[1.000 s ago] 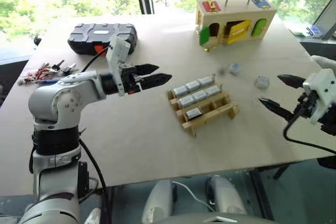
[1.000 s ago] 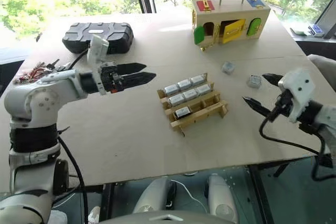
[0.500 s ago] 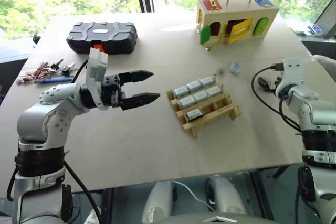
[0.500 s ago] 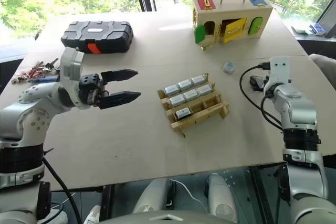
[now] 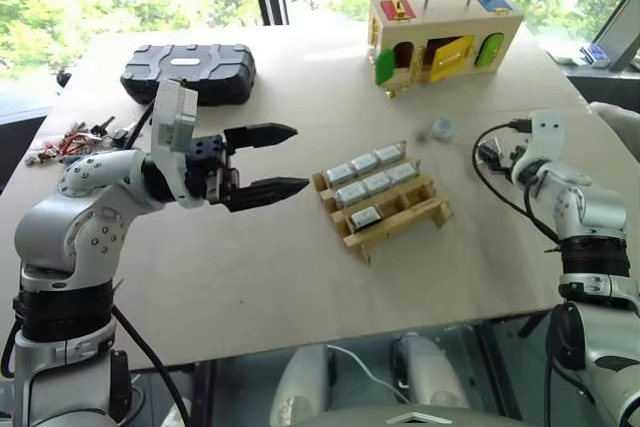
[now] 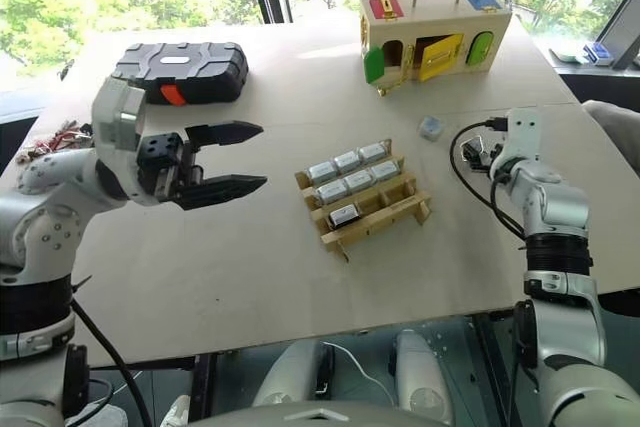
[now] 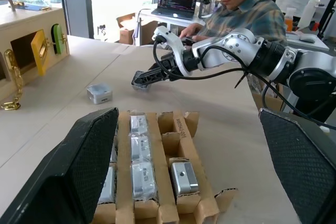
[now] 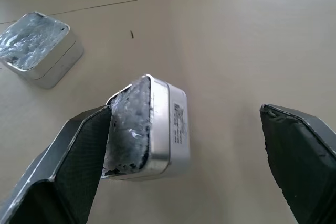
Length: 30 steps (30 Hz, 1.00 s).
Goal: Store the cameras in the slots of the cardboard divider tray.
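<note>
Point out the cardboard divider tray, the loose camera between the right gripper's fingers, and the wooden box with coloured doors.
cardboard divider tray [image 5: 413,219], left eye view, on its bare near row.
loose camera [image 8: 157,124], right wrist view, on its pale side face.
right gripper [image 8: 184,156], right wrist view, midway between its fingertips.
wooden box [image 5: 445,19], left eye view, on its top panel.

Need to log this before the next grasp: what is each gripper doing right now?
Left gripper: open, holding nothing, above the table.
Right gripper: open, its fingers on either side of a camera, not closed on it.
</note>
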Available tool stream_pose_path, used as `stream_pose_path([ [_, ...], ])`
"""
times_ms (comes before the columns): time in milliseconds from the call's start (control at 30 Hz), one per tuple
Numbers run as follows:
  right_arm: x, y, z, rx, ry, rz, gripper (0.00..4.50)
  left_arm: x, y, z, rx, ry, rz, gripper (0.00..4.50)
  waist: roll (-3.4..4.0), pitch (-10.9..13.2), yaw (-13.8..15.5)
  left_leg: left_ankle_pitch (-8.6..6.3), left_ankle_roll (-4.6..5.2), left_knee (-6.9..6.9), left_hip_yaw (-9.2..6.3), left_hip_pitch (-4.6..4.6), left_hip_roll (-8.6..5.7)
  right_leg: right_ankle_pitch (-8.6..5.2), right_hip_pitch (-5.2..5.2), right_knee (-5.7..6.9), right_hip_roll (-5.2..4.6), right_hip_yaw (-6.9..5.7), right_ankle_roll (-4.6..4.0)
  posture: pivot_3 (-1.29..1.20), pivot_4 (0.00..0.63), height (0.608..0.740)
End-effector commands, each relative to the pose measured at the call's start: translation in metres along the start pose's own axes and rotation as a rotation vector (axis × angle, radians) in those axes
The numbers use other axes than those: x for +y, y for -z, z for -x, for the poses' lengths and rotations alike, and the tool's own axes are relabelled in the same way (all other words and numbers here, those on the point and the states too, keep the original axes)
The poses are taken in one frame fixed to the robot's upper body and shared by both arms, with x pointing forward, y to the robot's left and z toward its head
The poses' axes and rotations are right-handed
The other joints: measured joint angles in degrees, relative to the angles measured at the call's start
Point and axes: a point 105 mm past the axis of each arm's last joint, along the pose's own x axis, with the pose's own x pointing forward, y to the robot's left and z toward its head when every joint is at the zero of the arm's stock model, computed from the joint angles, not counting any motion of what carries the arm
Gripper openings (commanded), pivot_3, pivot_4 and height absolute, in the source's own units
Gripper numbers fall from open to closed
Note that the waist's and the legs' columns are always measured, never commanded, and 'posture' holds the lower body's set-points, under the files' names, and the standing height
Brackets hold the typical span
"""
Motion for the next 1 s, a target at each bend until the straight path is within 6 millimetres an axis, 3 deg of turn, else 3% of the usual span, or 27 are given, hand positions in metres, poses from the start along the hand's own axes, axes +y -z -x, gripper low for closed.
stream_pose_path([
  [33,0.009,-0.013,0.0,-0.043,-0.011,0.074,4.5,-0.001,-0.011,0.001,-0.018,-0.006,-0.05,4.45,0.0,0.0,-0.2,0.0,0.0,0.0,0.01,0.0,0.0,0.0,0.0,-0.01,0.0,0.01,0.0,0.0,0.15,0.74],
  [133,0.012,-0.01,-0.002,-0.05,-0.007,0.179,4.5,-0.002,-0.01,-0.001,-0.021,-0.014,-0.045,4.45,0.01,0.0,-0.5,0.0,0.0,0.0,0.0,-0.01,0.0,0.0,-0.01,-0.01,0.0,0.01,0.0,0.0,0.15,0.74],
  [267,0.015,-0.008,-0.003,-0.055,-0.02,0.166,4.5,-0.005,-0.008,-0.002,-0.019,-0.021,-0.041,4.45,0.01,0.0,-0.6,0.0,0.0,-0.01,0.0,-0.02,0.0,0.0,-0.01,-0.02,0.0,0.01,0.0,0.0,0.15,0.74],
  [367,0.014,-0.009,-0.004,-0.06,-0.021,0.162,3.75,-0.005,-0.008,-0.003,-0.019,-0.026,-0.039,4.5,0.01,0.0,-0.6,0.0,0.0,-0.01,-0.01,-0.02,0.0,0.0,-0.01,-0.03,-0.01,0.01,0.0,0.0,0.15,0.74],
  [567,0.028,-0.016,0.004,-0.12,-0.097,0.23,1.02,-0.004,-0.009,-0.005,-0.028,-0.034,-0.01,4.5,0.01,0.0,-0.5,0.0,0.0,-0.01,-0.01,-0.01,0.0,0.0,-0.01,-0.02,0.0,0.01,0.0,0.0,0.15,0.74],
  [733,0.052,-0.031,0.035,-0.235,-0.271,0.393,1.02,-0.002,-0.006,-0.016,-0.016,-0.06,0.091,4.5,0.05,0.0,-0.3,0.0,0.0,-0.01,-0.05,-0.06,0.0,0.0,-0.03,-0.05,-0.02,-0.02,0.01,0.0,0.15,0.74],
  [867,0.096,-0.043,0.091,-0.357,-0.587,0.503,1.02,-0.014,0.0,-0.02,-0.003,-0.003,0.182,4.5,0.09,0.1,-0.3,-0.01,0.0,-0.01,-0.07,-0.08,0.0,-0.01,-0.03,-0.07,-0.02,-0.03,0.02,0.0,0.15,0.74],
  [933,0.117,-0.04,0.114,-0.393,-0.734,0.594,1.02,-0.014,0.006,-0.015,0.017,-0.02,0.142,4.5,0.11,0.1,-0.7,-0.01,0.01,-0.02,-0.09,-0.07,0.13,-0.01,-0.04,-0.07,0.01,-0.04,0.02,0.0,0.15,0.74],
  [1000,0.131,-0.028,0.127,-0.373,-0.835,0.693,1.02,-0.015,0.002,-0.008,-0.088,-0.037,0.12,4.5,0.12,0.1,-0.9,-0.02,0.0,-0.04,-0.02,0.02,0.3,-0.01,0.0,-0.08,0.1,0.0,0.02,0.0,0.15,0.74],
])
